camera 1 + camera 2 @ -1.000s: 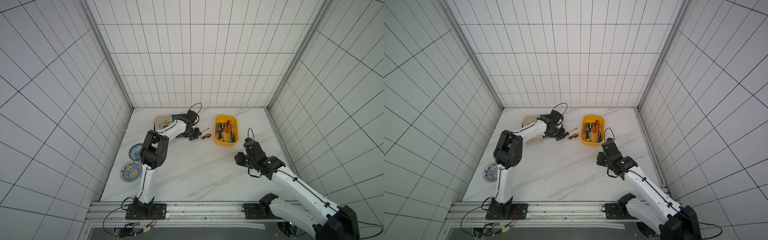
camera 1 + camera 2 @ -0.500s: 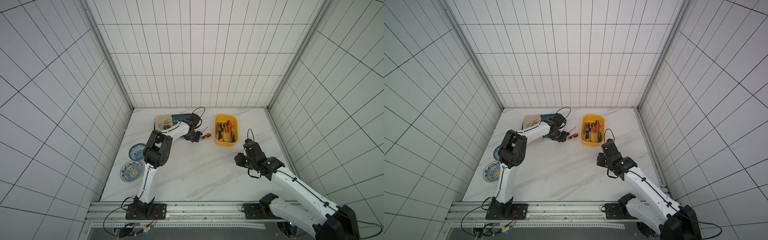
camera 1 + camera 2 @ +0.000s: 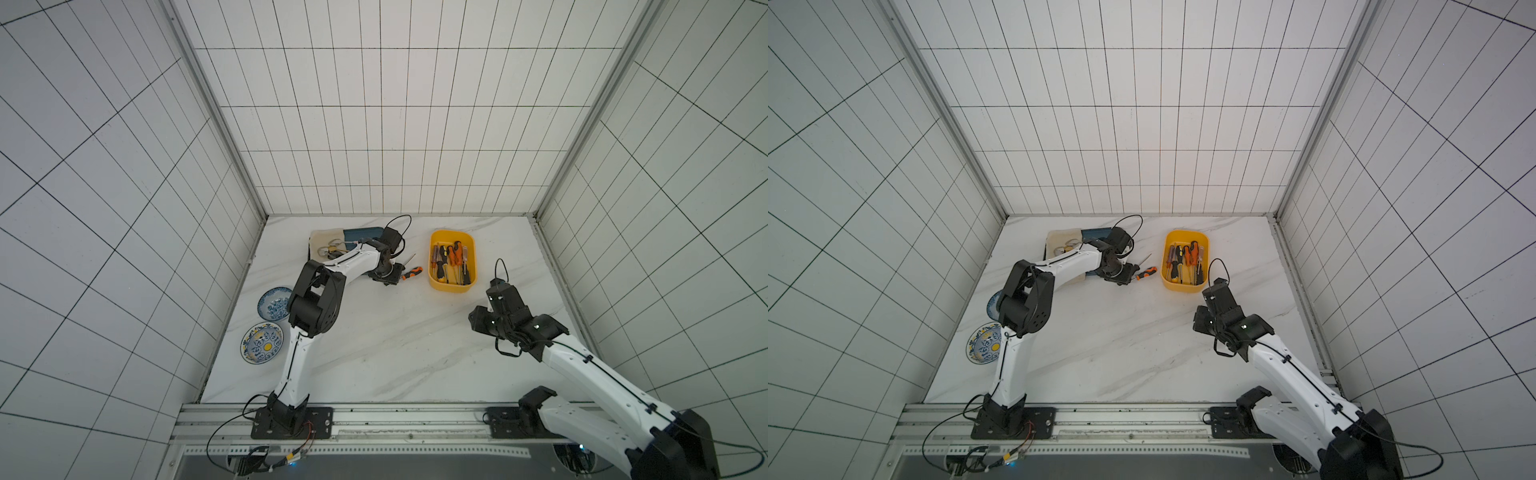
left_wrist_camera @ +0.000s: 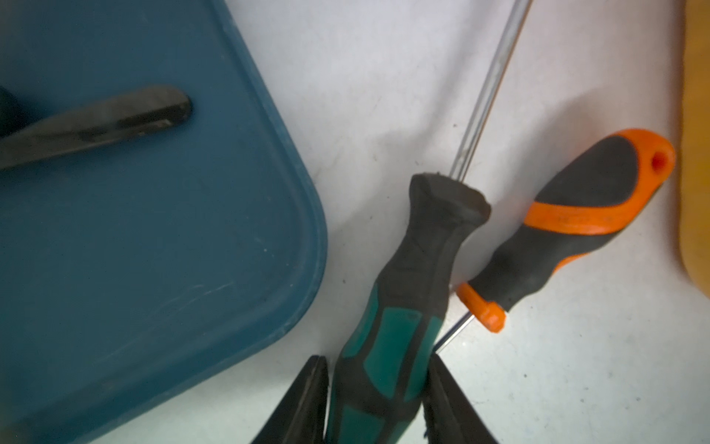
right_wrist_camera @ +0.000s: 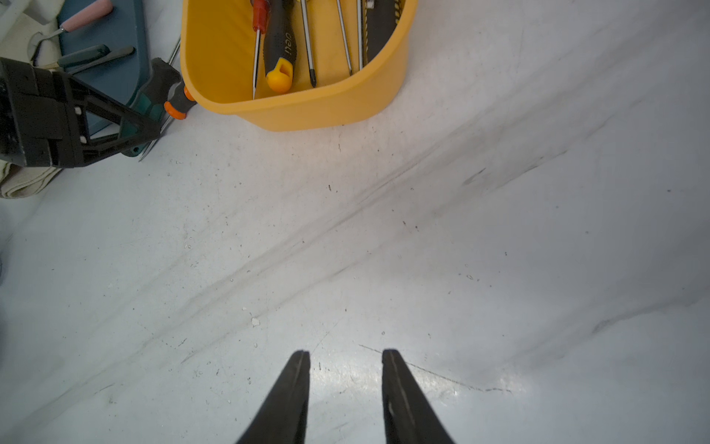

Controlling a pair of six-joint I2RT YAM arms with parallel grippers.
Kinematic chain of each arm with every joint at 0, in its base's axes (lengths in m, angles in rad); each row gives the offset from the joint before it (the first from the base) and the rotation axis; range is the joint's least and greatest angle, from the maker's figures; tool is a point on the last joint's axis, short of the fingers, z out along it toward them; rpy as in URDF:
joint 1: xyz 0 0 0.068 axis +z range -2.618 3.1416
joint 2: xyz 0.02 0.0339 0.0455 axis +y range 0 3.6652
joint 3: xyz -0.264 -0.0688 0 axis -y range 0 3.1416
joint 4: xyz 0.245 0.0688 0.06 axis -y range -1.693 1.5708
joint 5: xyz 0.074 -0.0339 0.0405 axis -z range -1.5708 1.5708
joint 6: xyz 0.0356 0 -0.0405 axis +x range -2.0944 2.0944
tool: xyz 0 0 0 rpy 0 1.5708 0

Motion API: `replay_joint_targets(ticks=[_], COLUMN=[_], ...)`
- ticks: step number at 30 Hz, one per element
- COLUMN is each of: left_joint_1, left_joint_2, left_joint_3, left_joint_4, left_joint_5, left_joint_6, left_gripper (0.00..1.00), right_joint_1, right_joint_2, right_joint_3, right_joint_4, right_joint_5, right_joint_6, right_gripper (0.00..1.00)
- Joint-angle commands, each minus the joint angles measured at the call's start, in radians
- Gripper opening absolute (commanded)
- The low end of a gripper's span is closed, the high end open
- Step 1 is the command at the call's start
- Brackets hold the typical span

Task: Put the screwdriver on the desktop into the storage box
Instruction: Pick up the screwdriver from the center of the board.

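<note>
Showing white lettering that seems to read "deli", running along the black handle of the yellow-capped screwdriver [image 5: 279, 46] lying in the storage box [image 5: 307, 111], and carrying faint embossed marks, too blurred to read, on the orange band of the orange-and-black screwdriver [image 4: 568, 219].

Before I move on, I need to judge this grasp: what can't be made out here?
Left wrist view: the butt of the green screwdriver runs off the frame between the fingers of the left gripper; firm contact unclear.
Same view: the tip of the orange screwdriver hides behind the green handle.
Both top views: the left gripper covers that handle.
Right wrist view: frame edge crops the storage box.
</note>
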Motion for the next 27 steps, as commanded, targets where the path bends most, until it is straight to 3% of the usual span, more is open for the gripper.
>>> replay_joint_targets(ticks=[1, 14, 27], left_joint_1=[-0.006, -0.013, -0.013], left_joint_2=[0.018, -0.057, -0.283], left_joint_3=[0.021, 0.014, -0.095], left_joint_4=[-0.008, -0.021, 0.038], left_joint_5=[-0.008, 0.046, 0.132], left_joint_6=[0.005, -0.017, -0.099], left_gripper=[0.40, 0.13, 0.10], right_joint_1=[0.011, 0.011, 0.011], right_joint_2=[-0.004, -0.009, 0.014], right_joint_3=[-0.026, -0.025, 0.059], right_joint_4=[0.010, 0.017, 0.057], right_joint_5=[0.009, 0.005, -0.093], right_joint_6=[0.011, 0.018, -0.009], right_gripper=[0.35, 0.35, 0.45])
